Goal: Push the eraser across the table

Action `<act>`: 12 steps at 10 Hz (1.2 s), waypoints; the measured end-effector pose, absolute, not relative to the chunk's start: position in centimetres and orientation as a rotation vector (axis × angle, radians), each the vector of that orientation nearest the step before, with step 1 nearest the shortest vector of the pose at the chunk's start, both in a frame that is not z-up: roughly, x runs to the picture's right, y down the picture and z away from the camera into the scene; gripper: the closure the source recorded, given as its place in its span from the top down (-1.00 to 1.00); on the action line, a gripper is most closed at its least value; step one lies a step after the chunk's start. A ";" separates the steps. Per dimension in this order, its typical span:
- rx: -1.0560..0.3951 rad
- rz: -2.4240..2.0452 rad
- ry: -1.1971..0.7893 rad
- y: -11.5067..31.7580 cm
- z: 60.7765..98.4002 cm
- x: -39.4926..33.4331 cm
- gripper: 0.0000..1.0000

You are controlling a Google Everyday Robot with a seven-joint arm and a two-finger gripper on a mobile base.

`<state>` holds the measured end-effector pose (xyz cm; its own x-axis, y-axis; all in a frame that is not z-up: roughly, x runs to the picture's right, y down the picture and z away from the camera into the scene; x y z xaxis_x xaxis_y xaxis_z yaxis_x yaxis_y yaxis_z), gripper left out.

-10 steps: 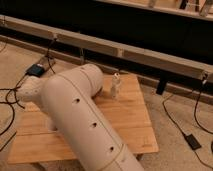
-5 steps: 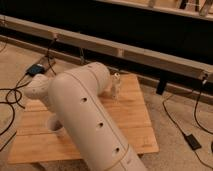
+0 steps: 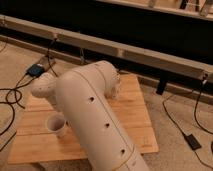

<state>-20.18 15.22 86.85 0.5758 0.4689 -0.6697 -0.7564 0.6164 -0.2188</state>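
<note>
Over the last second the big white arm [image 3: 95,115] has swung its upper bend toward the right of the frame, so it now covers the middle of the bench [image 3: 136,125]. That swing has uncovered a pale cup [image 3: 56,125] at the lower left, standing just beside the arm. The hand [image 3: 116,86] appears to be mostly hidden behind the arm, low on its left side near the cup; whether it is clenched or released I cannot tell. The eraser is nowhere visible and is most likely hidden behind the arm, so I cannot say whether the sweep moved it. My guess is that the push is under way or only being lined up
</note>
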 end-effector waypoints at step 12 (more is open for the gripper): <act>-0.511 0.889 0.665 14.7 86.8 -13.8 0.30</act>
